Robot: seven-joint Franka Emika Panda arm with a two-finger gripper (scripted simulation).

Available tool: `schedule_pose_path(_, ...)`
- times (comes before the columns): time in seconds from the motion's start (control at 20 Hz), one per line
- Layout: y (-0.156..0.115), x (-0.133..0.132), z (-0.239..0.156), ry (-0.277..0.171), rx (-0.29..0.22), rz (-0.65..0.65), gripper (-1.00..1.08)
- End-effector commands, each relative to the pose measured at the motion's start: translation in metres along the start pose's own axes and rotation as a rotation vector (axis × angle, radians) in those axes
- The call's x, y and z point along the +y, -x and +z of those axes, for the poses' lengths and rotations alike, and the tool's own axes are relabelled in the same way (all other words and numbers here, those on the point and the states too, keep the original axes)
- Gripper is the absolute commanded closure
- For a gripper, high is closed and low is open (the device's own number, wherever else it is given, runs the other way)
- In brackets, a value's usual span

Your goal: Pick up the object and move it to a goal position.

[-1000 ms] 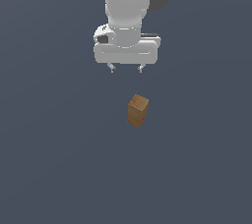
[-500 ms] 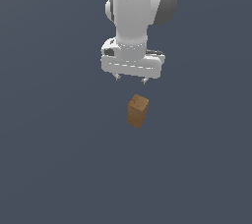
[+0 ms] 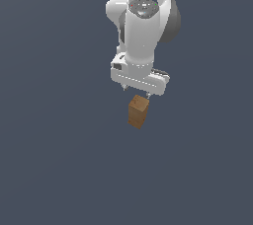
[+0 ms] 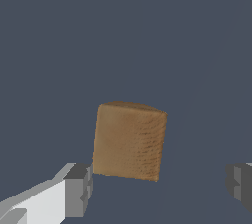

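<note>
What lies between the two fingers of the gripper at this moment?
In the wrist view, the wooden block stands between the two fingers, nearer to one of them and not visibly gripped. The gripper is open.

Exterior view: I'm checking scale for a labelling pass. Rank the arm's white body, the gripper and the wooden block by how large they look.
1. The arm's white body, largest by far.
2. The gripper, wider than the block.
3. The wooden block, smallest, just below the open jaws.

Matt wood-grained block [image 4: 129, 142], smooth glossy white plastic-looking arm [image 3: 143, 36], dull grey fingers [image 4: 78, 190]
</note>
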State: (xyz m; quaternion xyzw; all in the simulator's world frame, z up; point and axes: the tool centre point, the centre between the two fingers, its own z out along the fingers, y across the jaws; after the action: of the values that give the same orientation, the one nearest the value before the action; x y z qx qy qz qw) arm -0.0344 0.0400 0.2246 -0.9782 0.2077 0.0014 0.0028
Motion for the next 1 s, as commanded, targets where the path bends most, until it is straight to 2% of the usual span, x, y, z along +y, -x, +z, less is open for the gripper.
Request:
schedule_pose_path(0.0,-0.001,-0.005,0.010,0.001,0.002,0.041,-0.92)
schedule_pose_path(0.45,-0.001,-0.016,0.030,0.004,0.004,0.123,-0.92)
schedule_pose_path(0.95,-0.001,-0.016,0.040,0.005,0.004,0.128,-0.92)
